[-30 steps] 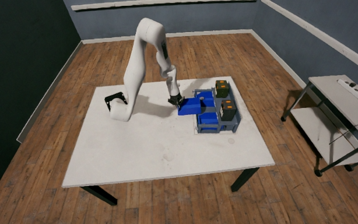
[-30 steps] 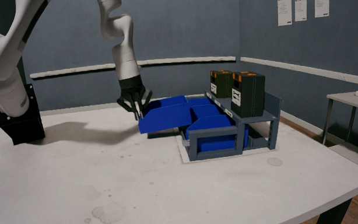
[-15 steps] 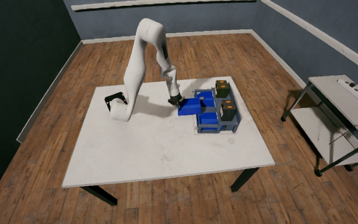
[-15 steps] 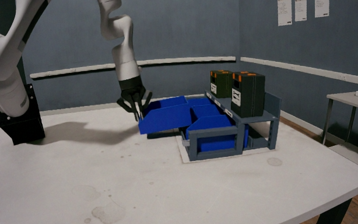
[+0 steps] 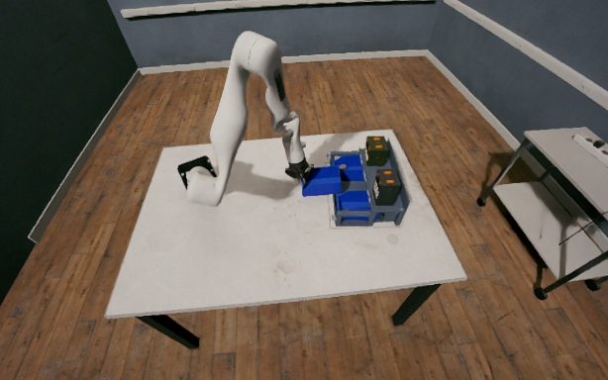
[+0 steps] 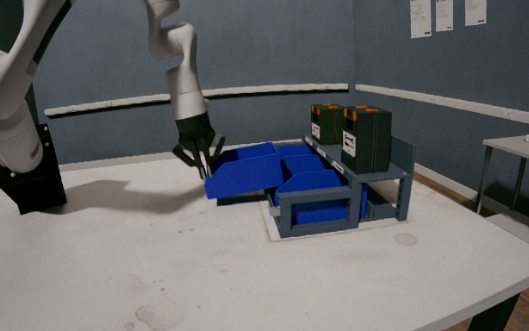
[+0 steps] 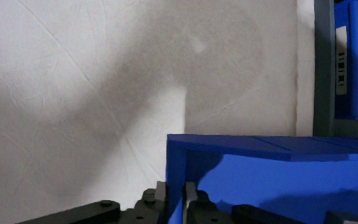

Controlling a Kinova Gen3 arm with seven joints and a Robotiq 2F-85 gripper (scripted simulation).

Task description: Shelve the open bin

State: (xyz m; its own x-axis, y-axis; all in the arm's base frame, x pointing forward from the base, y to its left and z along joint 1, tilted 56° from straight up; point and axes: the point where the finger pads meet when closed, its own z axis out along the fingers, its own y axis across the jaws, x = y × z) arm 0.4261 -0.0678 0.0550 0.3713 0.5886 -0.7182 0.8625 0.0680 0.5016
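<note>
Tool (image 6: 206, 172) pinching bin (image 6: 245, 177) wall, contents hidden

We see bare table (image 6: 129, 241) left of the shelf (image 6: 345, 190); top board w/ dark boxes (image 6: 366, 138) caps the gap.

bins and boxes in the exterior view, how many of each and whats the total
Blue bins: 3, the held bin clamped at its wall by the gripper, plus a far bin and a near bin in the shelf.
Dark green boxes: 2, the far box and the near box on the shelf's top board.
Total: 5
</note>
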